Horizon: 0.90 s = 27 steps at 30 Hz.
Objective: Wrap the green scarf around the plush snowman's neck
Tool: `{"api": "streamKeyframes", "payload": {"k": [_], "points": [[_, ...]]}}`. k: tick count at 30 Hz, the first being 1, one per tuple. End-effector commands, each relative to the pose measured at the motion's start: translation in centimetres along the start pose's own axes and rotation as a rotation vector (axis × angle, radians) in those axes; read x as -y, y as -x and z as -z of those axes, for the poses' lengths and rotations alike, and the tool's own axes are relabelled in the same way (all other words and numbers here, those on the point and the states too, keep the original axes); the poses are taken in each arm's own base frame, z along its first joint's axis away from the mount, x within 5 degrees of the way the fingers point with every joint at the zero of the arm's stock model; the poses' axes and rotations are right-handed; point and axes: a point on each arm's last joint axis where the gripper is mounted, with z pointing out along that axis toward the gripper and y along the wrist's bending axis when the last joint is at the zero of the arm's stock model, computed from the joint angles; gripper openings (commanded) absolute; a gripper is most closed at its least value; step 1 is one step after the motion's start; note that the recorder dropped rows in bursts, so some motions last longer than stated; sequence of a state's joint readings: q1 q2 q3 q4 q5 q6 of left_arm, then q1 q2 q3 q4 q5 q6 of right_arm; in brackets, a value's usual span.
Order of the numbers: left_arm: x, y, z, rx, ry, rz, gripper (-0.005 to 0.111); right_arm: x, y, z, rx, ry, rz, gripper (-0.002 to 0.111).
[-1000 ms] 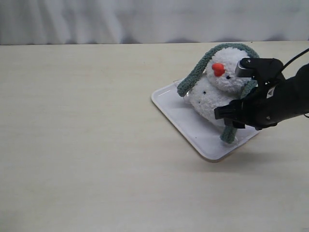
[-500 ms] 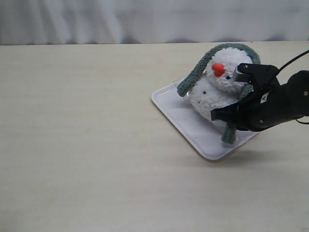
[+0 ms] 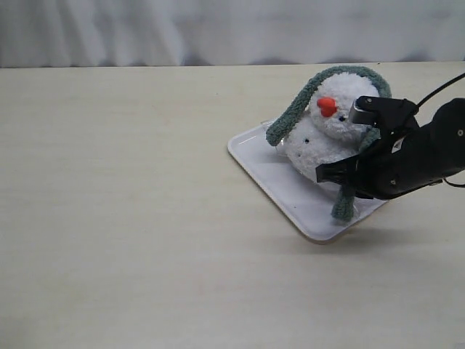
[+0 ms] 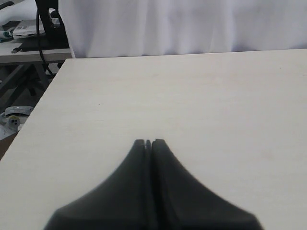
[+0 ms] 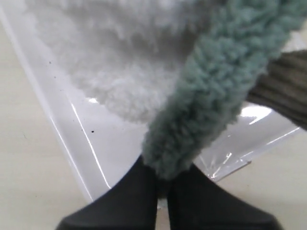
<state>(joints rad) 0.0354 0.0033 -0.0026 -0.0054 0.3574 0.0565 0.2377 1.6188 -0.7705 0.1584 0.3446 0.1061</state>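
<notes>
The plush snowman [image 3: 328, 138] lies tilted on a white tray [image 3: 265, 166], its orange nose pointing left. The green scarf [image 3: 292, 115] arches over the top of its head, not in the neck crease. One end hangs free at the left and the other runs down the right side. My right gripper [image 3: 340, 180] is shut on that right strand close to its end, just above the tray. In the right wrist view the scarf [image 5: 216, 86] runs into the shut right gripper [image 5: 162, 175] in front of the snowman's white body [image 5: 129, 72]. My left gripper [image 4: 148, 142] is shut and empty over bare table.
The tray's rim [image 5: 72, 143] and its near corner lie right under the right gripper. A brown corduroy twig arm [image 5: 283, 86] sticks out beside the scarf. A white curtain [image 3: 218, 29] hangs behind the table's far edge. Off the table's side stand a frame and cables [image 4: 29, 43].
The right gripper's jaws have shut on the scarf's right strand. That arm has shifted slightly left and down. Snowman, tray and left gripper have not moved.
</notes>
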Motion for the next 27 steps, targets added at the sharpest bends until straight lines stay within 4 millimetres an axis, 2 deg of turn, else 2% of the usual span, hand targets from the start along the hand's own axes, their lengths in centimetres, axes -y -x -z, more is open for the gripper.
{"api": "streamKeyframes", "payload": {"k": [1,7,17,22,24,27], "points": [[0.0,0.0,0.0,0.012,-0.005,0.003,0.000,-0.6,0.5,1.3,0.038,0.062,0.015,0.004],[0.0,0.0,0.0,0.012,-0.005,0.003,0.000,-1.6,0.5,1.9,0.054,0.172,-0.015,0.004],[0.0,0.1,0.0,0.017,-0.004,0.003,0.000,-1.5,0.0,-1.6,0.039,0.194,-0.084,0.004],[0.0,0.1,0.0,0.017,-0.004,0.003,0.000,-1.3,-0.1,-2.2,0.038,0.178,-0.044,0.005],[0.0,0.1,0.0,0.017,-0.004,0.003,0.000,-1.4,-0.2,-2.1,0.034,0.186,-0.023,0.009],[0.0,0.1,0.0,0.017,-0.004,0.003,0.000,-1.5,-0.1,-1.7,0.032,0.200,-0.010,0.021]]}}
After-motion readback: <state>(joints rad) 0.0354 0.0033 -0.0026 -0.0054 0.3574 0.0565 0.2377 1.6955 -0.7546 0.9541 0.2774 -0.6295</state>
